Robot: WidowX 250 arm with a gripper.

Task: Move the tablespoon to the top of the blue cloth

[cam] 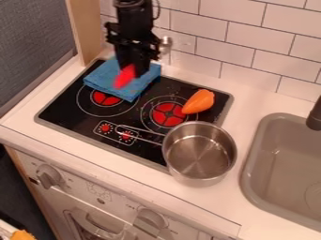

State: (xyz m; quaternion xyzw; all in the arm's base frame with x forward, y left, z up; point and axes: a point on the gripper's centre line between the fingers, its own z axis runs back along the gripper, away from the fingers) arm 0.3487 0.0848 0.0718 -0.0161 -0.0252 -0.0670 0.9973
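Observation:
The black gripper [136, 69] hangs over the blue cloth [103, 77] at the back left of the stove, shut on the tablespoon [125, 77]. The spoon's red handle slants down to the left over the middle of the cloth. What looks like its silver bowl shows to the right of the gripper, near the tiled wall. The gripper hides the part between them. The cloth lies folded across the stove's back left corner, partly over a burner. Whether the handle touches the cloth, I cannot tell.
A metal pot [199, 152] stands at the stove's front right, its handle pointing left. An orange pepper-like toy [199, 102] lies by the back right burner. The sink [282, 159] is at the right, the tiled wall [244, 47] behind.

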